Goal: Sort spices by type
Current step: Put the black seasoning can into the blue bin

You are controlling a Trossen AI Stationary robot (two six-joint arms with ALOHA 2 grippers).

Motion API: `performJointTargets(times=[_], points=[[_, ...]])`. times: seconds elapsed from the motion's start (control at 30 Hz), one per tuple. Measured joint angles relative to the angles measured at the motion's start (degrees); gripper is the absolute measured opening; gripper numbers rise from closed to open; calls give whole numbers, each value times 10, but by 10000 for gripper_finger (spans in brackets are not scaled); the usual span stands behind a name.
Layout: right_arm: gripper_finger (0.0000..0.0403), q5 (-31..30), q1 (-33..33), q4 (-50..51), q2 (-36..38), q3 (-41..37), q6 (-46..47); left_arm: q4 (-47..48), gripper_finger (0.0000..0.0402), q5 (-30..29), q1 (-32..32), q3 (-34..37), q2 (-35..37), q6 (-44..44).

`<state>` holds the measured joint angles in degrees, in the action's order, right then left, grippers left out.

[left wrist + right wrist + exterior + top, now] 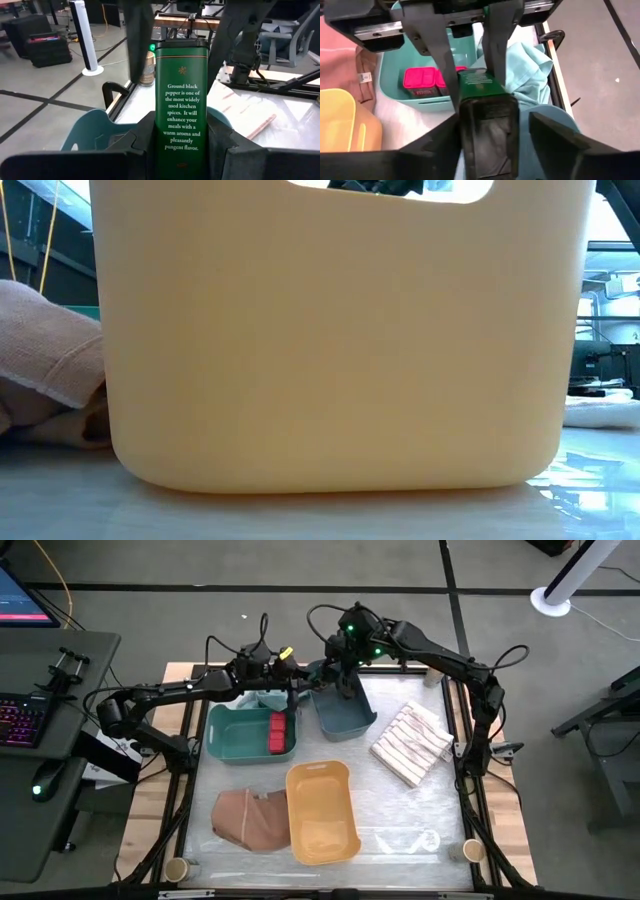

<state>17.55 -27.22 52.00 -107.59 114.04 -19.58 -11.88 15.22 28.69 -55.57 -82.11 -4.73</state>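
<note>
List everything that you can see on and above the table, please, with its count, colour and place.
pepper tin: one, dark green, in the air above the blue bin
red spice boxes: two visible, red, right end of the green bin
green bin: one, teal green, back left
blue bin: one, grey-blue, back centre
yellow bin: one, yellow, front centre
striped cloth: one, white and brown, right
tan cloth: one, left of the yellow bin
teal cloth: one, behind the green bin
paper cups: two, front corners
left gripper: shut on the pepper tin
right gripper: open, astride the tin
</note>
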Motion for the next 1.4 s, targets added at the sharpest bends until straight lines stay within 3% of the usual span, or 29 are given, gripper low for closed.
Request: performJointTargets(times=[0.23, 0.37, 0.57, 0.7, 0.8, 0.93, 1.03, 1.13, 1.4], points=[[122, 6, 1, 5, 0, 0, -14, 0, 89, 0, 0, 0, 0, -13], [121, 5, 1, 9, 0, 0, -6, 1, 111, -19, -2, 0, 0, -20], [121, -1, -2, 27, 0, 0, 3, 3, 187, -47, -2, -1, 0, -48], [121, -16, -8, 51, 0, 0, -2, 19, 229, -91, -2, -1, 1, -59], [121, -43, -17, 69, 0, 0, 7, 47, 250, -152, -2, -1, 13, -127], [121, -140, -31, 80, -9, 0, 104, 77, 258, -296, -1, -1, 46, -237], [121, -150, -43, 80, -39, 0, 254, 96, 259, -355, -1, -1, 71, -240], [121, -128, -42, 85, -80, 0, 341, 113, 259, -356, 0, -1, 93, -193], [121, -137, -33, 87, -154, -1, 482, 168, 259, -351, -4, -1, 119, -65]])
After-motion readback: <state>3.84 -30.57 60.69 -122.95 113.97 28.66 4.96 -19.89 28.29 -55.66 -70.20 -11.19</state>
